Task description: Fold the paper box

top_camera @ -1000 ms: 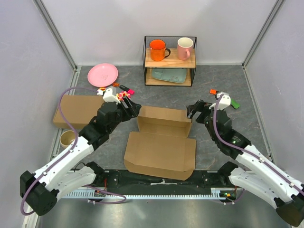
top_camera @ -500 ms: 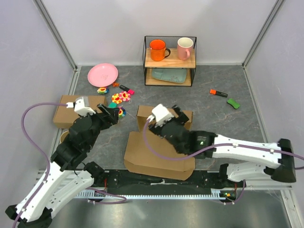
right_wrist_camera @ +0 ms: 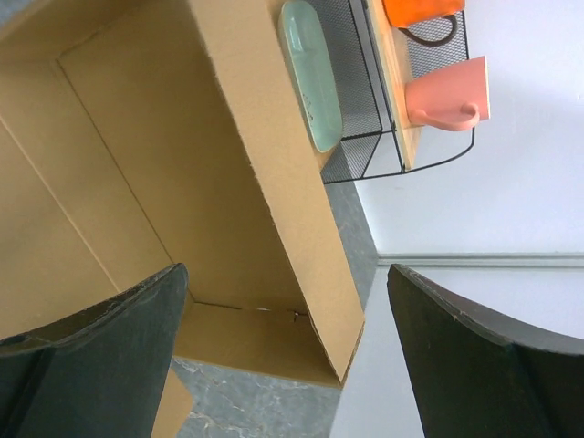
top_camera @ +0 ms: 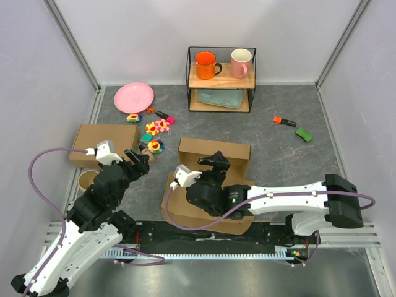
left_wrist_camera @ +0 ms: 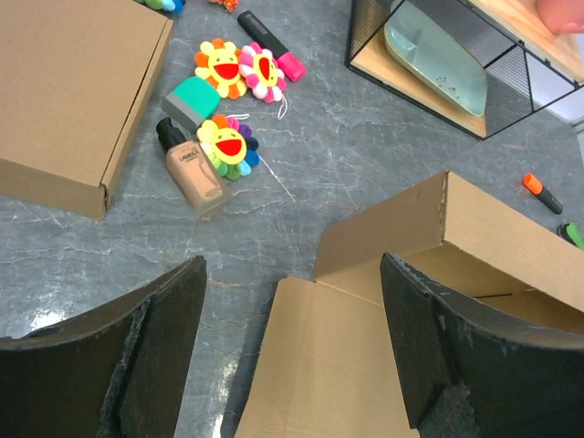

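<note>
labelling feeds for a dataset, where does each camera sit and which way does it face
Top external: above and behind the bases, looking down on the table; both arms show, the right arm over the paper box.
Left wrist: on the left arm, looking forward and down past its open fingers at the box corner, flower toys, second box.
Right wrist: low over the box tray, rolled sideways, facing the wire rack between its open fingers.
Shared: both wrist views show the paper box and the teal dish.

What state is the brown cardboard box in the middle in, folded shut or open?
Open: the paper box has its far walls standing, but its lid panel lies spread flat in front.
</note>
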Robot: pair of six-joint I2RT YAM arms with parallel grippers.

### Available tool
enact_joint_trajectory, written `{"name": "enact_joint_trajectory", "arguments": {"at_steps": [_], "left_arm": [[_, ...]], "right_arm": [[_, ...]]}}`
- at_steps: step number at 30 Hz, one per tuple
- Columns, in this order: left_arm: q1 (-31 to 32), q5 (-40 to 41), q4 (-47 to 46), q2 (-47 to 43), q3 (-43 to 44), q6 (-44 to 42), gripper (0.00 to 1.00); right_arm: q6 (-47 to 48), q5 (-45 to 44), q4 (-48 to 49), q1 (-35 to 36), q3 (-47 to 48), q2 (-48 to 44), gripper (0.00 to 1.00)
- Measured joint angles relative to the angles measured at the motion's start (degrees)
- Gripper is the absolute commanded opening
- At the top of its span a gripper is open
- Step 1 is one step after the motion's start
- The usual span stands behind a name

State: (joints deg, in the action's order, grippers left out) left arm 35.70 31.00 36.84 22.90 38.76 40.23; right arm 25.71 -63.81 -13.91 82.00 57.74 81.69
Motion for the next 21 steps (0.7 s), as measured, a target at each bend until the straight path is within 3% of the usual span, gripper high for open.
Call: {"name": "enact_joint_trajectory", "arguments": {"at_steps": [6,12,18,21], "left_arm": [[0.0,0.22,0.81,-1.11,-1.38,0.72,0.84],[0.0,0.2,1.29,-3.32,-4.22,1.68,0.83],[0.0,0.59,2.19,-5.2,-4.44,1.68,0.83],[0.0,0.87,2.36,-5.99,-4.44,1.68,0.83]], "right_arm": [[2.12,-1.09,1.27,-2.82,-0.17,3.65,0.97],[5.2,-2.95,5.53,-6.43,-0.13,6.47,0.89],[9.77,-3.98,9.6,-7.58,-0.13,11.1,0.63],[11.23,-4.39,10.67,-8.0,-0.04,11.8,0.37]]}}
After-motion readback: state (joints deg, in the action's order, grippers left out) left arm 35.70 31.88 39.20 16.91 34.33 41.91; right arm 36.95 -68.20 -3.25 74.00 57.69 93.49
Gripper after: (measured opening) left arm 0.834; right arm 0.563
